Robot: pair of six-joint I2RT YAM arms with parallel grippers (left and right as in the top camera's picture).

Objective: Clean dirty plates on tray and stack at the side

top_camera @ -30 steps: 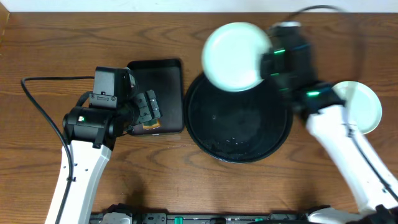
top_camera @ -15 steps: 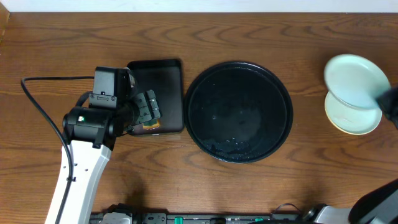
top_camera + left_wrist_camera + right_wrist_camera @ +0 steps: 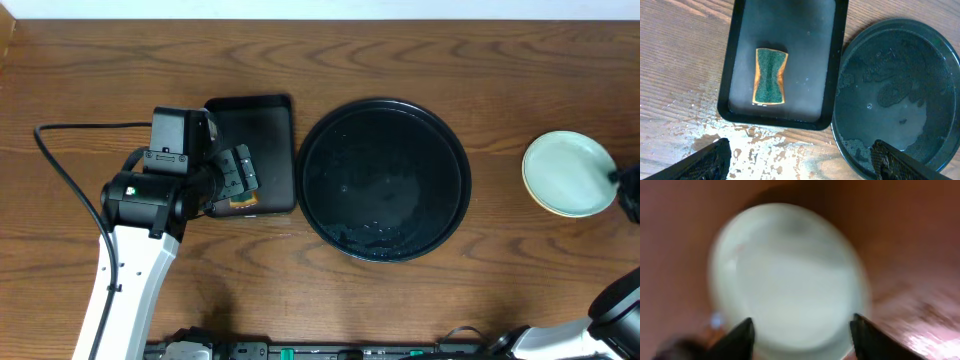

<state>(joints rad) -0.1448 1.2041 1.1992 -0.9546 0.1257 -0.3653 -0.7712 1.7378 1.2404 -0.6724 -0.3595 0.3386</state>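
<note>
One stack: plates [image 3: 568, 173] lying on the table [image 3: 300, 300] right of the tray [image 3: 385, 150], well apart from it, showing mint on top, a yellow rim peeking beneath.
Tray: sitting bare of plates, carrying only a wet film.
Right gripper [image 3: 802, 336]: hanging by the top plate's edge with jaws parted, clamping nothing; blurring in the wrist view.
Left gripper [image 3: 802, 162]: gaping wide, hovering near the small tray [image 3: 805, 45] holding the sponge [image 3: 769, 76].
Handling: probably being light, stiff, glazed; likely turning slick when wet, chipping if dropped.
Hold: pinching the rim edge-on, one finger over and one under, looking the safest.
Progress: seeming all but finished.
</note>
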